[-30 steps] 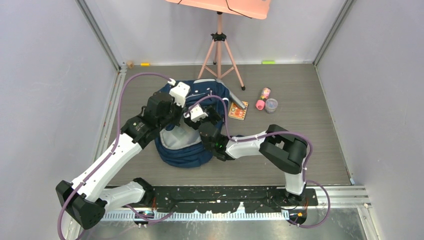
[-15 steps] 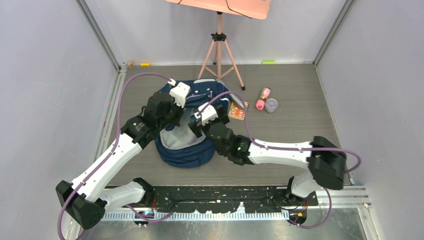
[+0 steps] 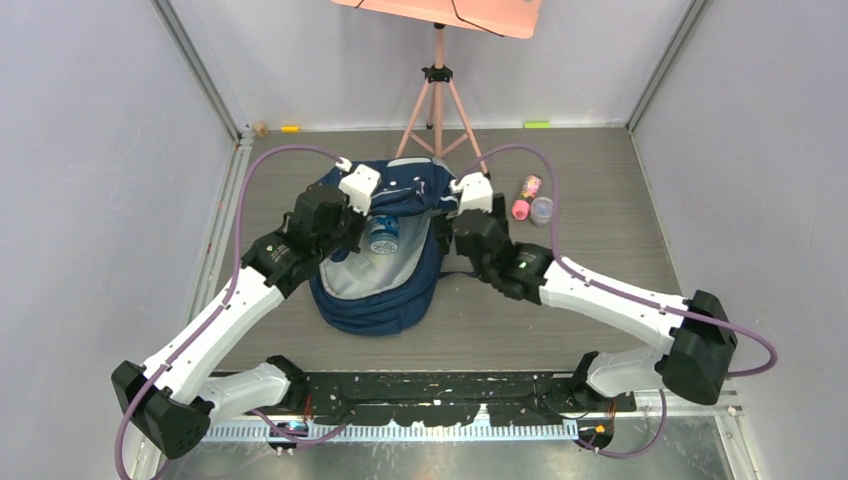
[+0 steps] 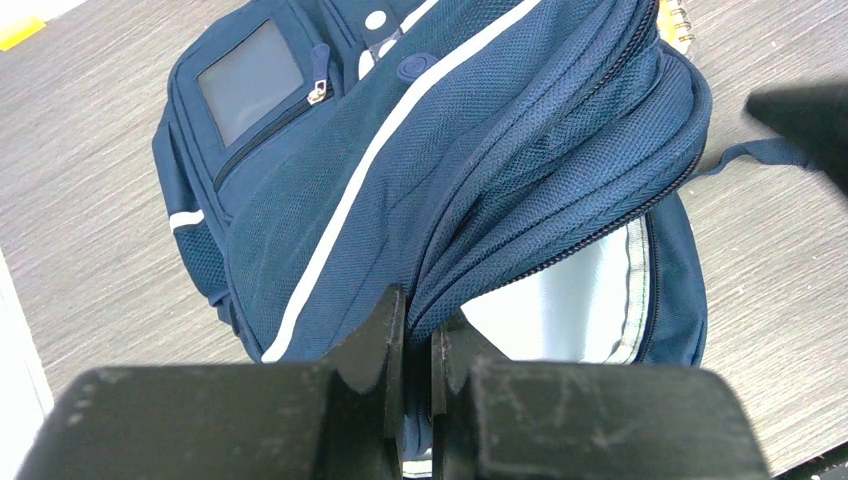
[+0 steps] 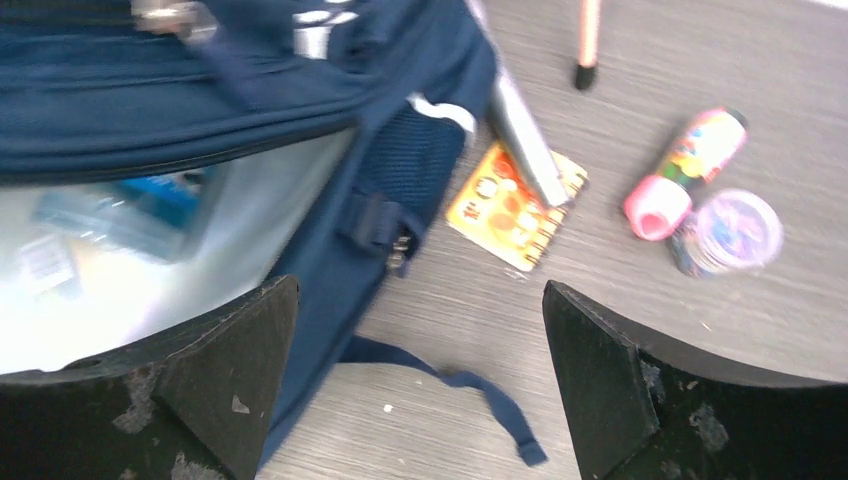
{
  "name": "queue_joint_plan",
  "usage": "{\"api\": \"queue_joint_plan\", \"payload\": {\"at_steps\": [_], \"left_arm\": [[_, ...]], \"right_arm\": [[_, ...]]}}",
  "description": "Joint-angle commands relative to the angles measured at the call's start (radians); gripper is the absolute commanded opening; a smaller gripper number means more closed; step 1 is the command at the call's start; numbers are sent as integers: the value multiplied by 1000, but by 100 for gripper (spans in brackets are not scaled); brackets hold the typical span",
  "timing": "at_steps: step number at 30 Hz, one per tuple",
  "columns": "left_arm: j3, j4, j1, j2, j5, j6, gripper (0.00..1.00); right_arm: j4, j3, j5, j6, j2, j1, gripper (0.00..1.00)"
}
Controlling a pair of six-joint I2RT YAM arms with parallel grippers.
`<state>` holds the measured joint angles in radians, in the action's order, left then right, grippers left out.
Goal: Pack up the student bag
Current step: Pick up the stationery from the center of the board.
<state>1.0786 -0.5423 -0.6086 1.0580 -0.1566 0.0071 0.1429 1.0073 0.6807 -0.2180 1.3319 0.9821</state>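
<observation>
The fingers (image 4: 375,345) of the left gripper (image 4: 418,335) are pinched tight on the top edge of the bag (image 4: 400,130), holding its mouth open. The fingers (image 5: 230,370) of the right gripper (image 5: 420,295) are wide apart with nothing in them. This gripper hangs over the bag's right side.

The grey table (image 3: 600,240) is the biggest thing. The blue bag lies in the middle of it, between the two arms. Its inside is light grey, and a blue and white thing (image 3: 383,235) lies in there. It looks like a bottle.

A pink tripod (image 3: 437,100) stands behind the bag. An orange notebook (image 5: 515,205) lies just beside the bag. A silver thing (image 5: 525,135) lies across the notebook's top. A pink tube (image 5: 685,170) is near, touching a small round pot (image 5: 728,232).
</observation>
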Motion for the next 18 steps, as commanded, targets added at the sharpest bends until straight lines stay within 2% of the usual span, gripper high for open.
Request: {"api": "queue_joint_plan", "payload": {"at_steps": [1, 5, 7, 11, 18], "left_arm": [[66, 136, -9, -42, 27, -44, 0], [67, 136, -8, -44, 36, -44, 0], [67, 136, -8, -43, 41, -47, 0], [66, 136, -9, -42, 42, -47, 0], [66, 137, -10, -37, 48, -49, 0]], "right_arm": [[177, 55, -48, -131, -86, -125, 98], [287, 66, -102, -203, -87, -314, 100], [334, 78, -162, -258, -41, -473, 100], [348, 91, -283, -286, 75, -659, 99], [294, 151, -405, -284, 269, -805, 96]]}}
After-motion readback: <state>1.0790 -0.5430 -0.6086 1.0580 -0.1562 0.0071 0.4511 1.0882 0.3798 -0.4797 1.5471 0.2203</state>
